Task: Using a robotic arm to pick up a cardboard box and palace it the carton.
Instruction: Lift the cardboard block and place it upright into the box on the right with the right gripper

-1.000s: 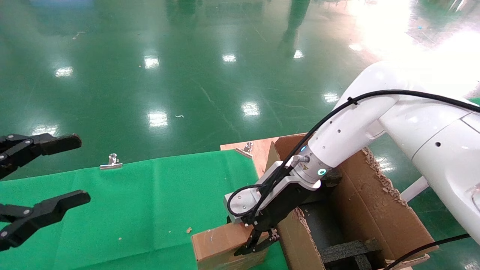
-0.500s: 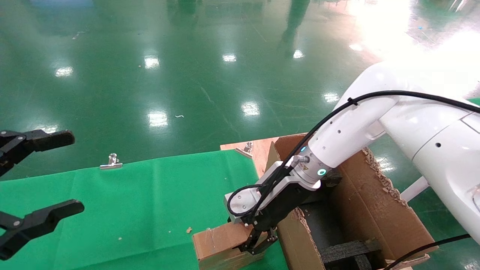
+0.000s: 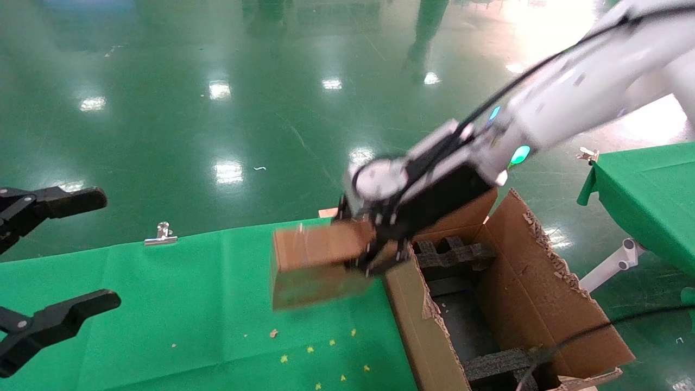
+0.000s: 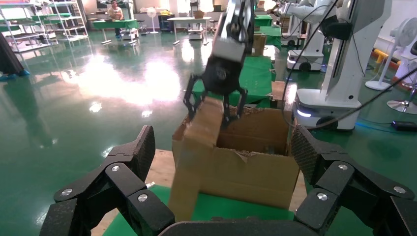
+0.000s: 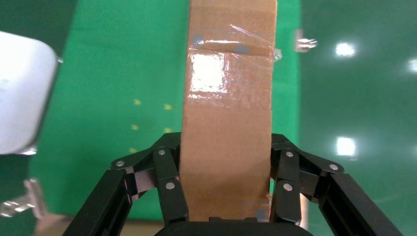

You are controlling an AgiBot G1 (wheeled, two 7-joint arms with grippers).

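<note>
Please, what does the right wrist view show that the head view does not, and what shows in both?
Only the right wrist view shows the shiny tape strip across the cardboard box and the right gripper with a finger pressed on each side of it.

Only the head view shows the carton with black foam blocks inside and the left gripper, open, at the table's left.

Both show the silver clip and the box held above the green cloth.

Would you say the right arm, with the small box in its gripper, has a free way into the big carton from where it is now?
Probably yes. The right gripper holds the cardboard box lifted above the green cloth, beside the carton, whose flaps stand open. The black foam blocks inside may limit where it can sit.
</note>
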